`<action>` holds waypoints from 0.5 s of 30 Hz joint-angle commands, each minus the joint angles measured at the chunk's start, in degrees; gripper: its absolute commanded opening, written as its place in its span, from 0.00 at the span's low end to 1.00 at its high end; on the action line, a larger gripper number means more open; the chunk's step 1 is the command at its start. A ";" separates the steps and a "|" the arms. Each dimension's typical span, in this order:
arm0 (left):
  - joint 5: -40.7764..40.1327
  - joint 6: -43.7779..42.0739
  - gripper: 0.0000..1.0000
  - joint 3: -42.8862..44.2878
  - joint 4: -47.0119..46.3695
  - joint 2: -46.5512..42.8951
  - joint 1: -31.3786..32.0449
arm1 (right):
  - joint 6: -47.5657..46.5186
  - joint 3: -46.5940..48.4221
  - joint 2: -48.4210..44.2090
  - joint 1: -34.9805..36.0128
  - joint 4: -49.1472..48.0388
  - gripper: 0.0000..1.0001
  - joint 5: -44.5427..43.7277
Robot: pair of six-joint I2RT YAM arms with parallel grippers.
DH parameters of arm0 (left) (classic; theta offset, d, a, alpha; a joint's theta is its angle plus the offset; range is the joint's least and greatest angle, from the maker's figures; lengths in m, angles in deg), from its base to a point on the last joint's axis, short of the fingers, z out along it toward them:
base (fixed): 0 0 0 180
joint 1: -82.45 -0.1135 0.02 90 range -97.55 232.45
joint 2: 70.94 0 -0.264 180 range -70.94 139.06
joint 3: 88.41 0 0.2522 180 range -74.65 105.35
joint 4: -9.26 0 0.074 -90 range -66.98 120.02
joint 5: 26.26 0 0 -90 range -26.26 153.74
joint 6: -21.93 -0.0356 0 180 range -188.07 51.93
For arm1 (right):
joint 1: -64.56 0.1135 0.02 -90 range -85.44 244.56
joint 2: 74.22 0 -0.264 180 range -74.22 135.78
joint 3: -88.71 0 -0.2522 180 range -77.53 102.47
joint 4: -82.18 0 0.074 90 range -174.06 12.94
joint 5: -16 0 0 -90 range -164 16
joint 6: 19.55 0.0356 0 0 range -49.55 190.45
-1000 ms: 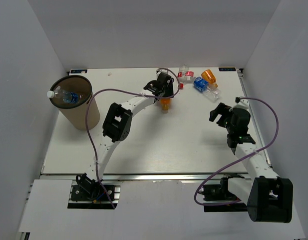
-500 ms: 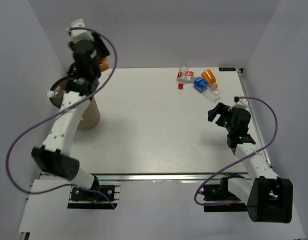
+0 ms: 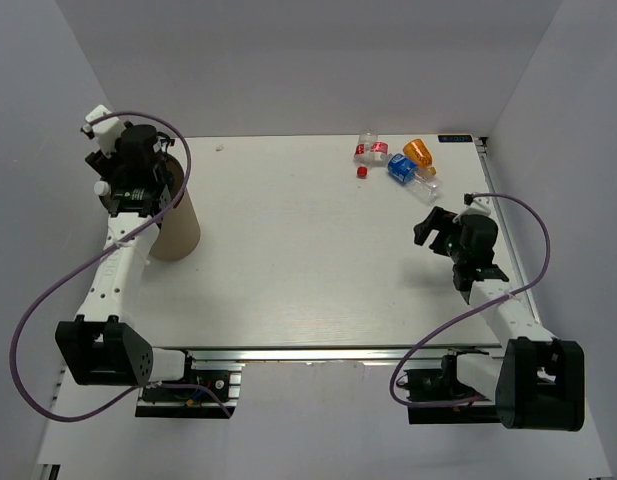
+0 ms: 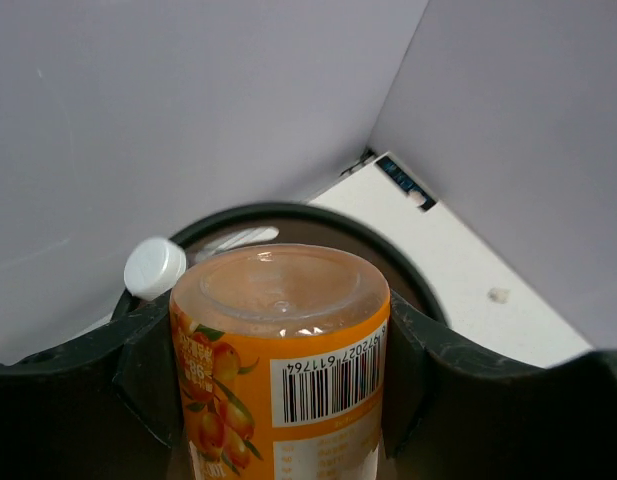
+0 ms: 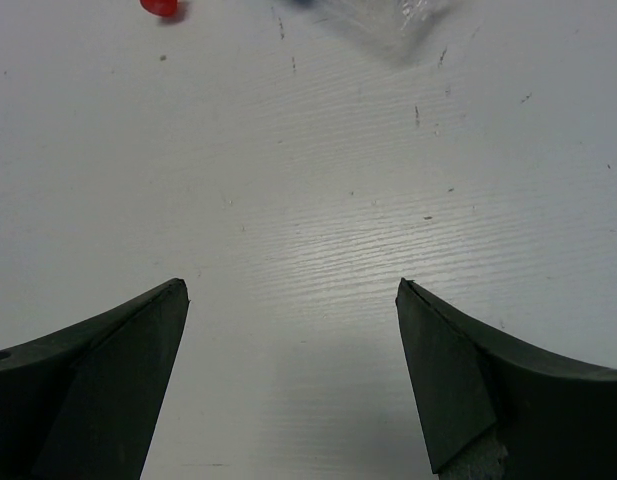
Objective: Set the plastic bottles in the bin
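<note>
My left gripper (image 3: 131, 180) hangs over the mouth of the brown bin (image 3: 176, 226) at the table's far left corner. It is shut on a stubby orange bottle (image 4: 278, 350), base outward, just above the bin's dark rim (image 4: 392, 246). Beside that bottle, the white cap (image 4: 154, 267) of a bottle inside the bin pokes up. Far right on the table lie a clear red-labelled bottle (image 3: 369, 150), an orange bottle (image 3: 419, 152) and a blue-labelled bottle (image 3: 401, 168). My right gripper (image 3: 434, 228) hovers open in front of them, with only bare table between its fingers (image 5: 123, 350).
A loose red cap (image 3: 361, 172) lies left of the blue-labelled bottle and shows again as the red cap (image 5: 160, 6) at the top of the right wrist view. White walls close in the table on the left, back and right.
The left arm carried the orange bottle from the back middle of the table, swung high to the left, and is now held up over the bin. The right arm has barely moved.
</note>
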 commanded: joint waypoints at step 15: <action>-3.61 5.57 0.98 -0.53 3.64 -0.06 -0.55 | -17.68 38.94 33.61 -2.66 9.62 0.89 4.80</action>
